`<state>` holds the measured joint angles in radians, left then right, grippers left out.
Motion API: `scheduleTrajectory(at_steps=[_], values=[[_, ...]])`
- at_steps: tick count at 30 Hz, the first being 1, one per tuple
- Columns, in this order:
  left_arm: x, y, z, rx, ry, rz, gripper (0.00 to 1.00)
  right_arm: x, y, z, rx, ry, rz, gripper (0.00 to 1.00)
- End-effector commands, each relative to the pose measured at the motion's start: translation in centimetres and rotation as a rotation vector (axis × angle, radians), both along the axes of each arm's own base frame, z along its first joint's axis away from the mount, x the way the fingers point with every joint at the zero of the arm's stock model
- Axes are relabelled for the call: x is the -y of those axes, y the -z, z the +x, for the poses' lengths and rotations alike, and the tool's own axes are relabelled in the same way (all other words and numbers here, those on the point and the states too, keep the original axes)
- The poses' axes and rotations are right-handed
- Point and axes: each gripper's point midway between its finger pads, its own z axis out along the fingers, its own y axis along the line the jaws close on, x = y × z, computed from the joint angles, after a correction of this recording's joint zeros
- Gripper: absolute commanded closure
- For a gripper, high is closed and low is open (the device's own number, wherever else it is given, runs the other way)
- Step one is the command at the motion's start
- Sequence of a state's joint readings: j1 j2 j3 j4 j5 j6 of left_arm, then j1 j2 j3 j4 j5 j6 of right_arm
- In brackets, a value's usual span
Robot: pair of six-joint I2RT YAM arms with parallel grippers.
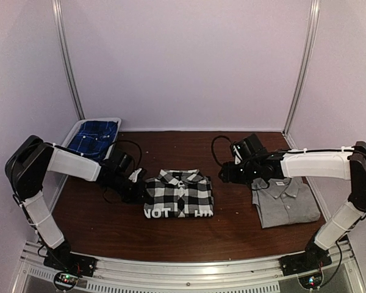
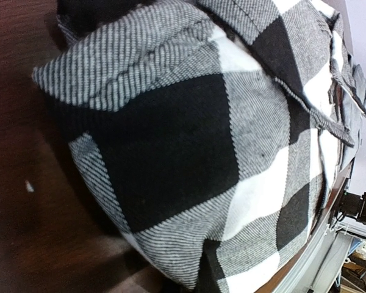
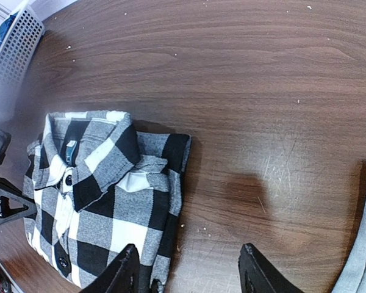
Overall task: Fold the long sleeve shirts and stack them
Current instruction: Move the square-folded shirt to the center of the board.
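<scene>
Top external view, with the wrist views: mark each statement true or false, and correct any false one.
1. The checked shirt lies folded on the table. True.
2. The grey shirt is stacked on the checked shirt. False: it lies apart, on the table to the right.
3. The right gripper is shut on the grey shirt. False: its jaws are open over bare table, holding nothing.
4. The left gripper is at the checked shirt's left edge. True.
5. The basket at the far left holds blue fabric. True.
</scene>
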<state>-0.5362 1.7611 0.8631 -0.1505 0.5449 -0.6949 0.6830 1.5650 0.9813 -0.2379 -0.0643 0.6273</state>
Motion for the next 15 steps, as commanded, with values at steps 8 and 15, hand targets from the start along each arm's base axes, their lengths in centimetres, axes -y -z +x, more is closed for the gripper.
scheduleTrajectory(at_steps=[8, 15], values=[[-8.8, 0.5, -0.2, -0.021, -0.085, 0.210, 1.00, 2.0, 0.4, -0.9, 0.010, 0.018, -0.073, 0.42], [-12.7, 0.9, -0.5, -0.051, -0.134, 0.300, 1.00, 4.5, 1.5, -1.9, -0.003, 0.072, -0.153, 0.41]])
